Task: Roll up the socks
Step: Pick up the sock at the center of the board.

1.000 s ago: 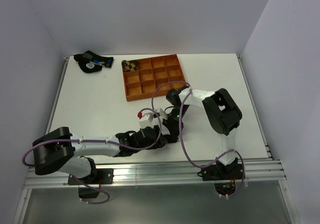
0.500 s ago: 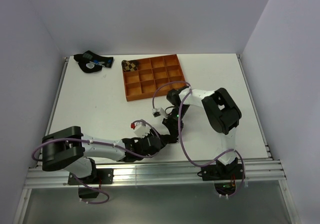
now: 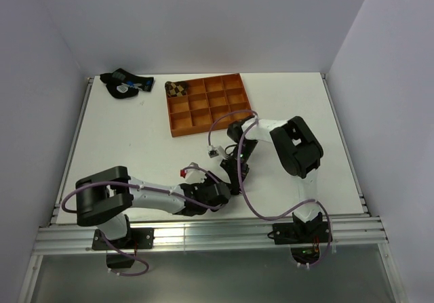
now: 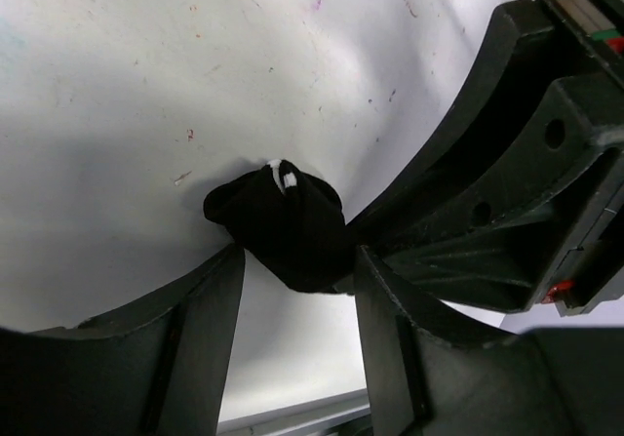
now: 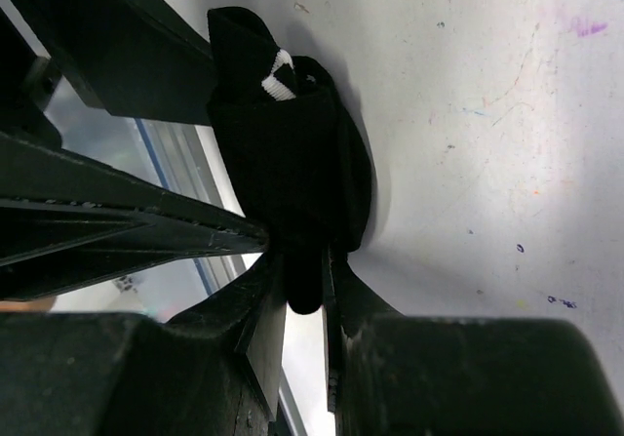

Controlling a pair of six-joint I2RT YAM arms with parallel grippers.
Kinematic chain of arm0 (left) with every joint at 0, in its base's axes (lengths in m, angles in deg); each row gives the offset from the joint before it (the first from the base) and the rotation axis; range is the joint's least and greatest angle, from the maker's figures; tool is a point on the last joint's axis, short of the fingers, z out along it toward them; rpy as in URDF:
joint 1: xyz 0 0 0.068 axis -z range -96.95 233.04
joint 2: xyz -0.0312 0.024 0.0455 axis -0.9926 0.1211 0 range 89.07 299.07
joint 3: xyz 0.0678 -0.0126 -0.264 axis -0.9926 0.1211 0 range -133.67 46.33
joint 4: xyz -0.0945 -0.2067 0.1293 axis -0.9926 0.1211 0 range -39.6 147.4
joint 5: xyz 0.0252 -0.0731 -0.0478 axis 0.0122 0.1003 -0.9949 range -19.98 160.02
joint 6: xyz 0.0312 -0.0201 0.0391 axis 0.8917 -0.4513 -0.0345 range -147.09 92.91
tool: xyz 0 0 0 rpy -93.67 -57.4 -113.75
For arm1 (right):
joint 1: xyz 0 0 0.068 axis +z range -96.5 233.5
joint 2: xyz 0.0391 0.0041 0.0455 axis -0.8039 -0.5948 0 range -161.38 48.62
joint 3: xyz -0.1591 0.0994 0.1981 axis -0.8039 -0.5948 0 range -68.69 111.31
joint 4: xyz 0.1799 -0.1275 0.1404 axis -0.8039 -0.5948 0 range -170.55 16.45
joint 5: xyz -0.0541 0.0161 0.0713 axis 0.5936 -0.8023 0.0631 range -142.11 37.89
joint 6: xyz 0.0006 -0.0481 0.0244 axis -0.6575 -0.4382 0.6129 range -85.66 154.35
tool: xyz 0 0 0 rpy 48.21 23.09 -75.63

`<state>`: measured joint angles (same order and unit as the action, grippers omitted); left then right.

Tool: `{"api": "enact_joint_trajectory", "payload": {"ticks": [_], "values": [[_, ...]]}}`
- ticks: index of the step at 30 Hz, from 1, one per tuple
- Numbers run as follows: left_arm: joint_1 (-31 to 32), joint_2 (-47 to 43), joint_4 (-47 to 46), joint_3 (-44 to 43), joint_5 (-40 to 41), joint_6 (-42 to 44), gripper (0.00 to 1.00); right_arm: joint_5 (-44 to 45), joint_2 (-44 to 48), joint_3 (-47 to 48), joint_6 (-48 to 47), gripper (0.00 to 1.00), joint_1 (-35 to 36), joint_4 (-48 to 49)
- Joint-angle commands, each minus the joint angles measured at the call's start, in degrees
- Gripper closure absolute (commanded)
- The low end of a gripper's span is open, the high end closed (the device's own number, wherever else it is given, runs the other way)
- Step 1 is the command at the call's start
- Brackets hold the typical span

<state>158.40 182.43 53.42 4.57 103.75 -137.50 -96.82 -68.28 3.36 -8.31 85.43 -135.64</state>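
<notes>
Down by the near edge of the bench (image 3: pixel 135 133), about the middle, both arms are crowded over one spot. The right hand (image 5: pixel 304 280) is pinched shut on the black ankle sock (image 5: pixel 292 163), which is bunched into a lump on the bench top with a bit of white stripe poking out. The left hand (image 4: pixel 297 290) has its fingers spread either side of the same lump, not squeezing it as far as I can see.

I'd call this the middle of rolling the short sock: it's wadded up but not a neat roll yet. The next move probably needs the left hand to tuck the loose end over while the right pins it. There's barely any room with the two hands nose to nose, so they could bump, or the lump could pop loose.

Elsewhere, an orange divided tray (image 3: pixel 210 132) sits toward the far edge, well apart from the action. A dark sock bundle (image 3: pixel 122 85) is in the far left corner and isn't part of this. The argyle sock (image 3: pixel 178 88) looks rolled already and sits in the tray's far left compartment.
</notes>
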Motion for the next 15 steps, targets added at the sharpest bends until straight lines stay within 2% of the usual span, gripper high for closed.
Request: {"api": "enact_joint_trajectory", "payload": {"ticks": [1,15], "values": [[0.3,2.2,8.9,-1.1,2.3,-5.8,0.46,3.0,-3.4,0.7,-0.1,0.83,-0.5,0.0],[0.1,9.6,20.3,-7.8,2.1,-8.6,0.5,-0.8,-8.3,4.1,-1.0,0.83,-3.4,-5.9]]}}
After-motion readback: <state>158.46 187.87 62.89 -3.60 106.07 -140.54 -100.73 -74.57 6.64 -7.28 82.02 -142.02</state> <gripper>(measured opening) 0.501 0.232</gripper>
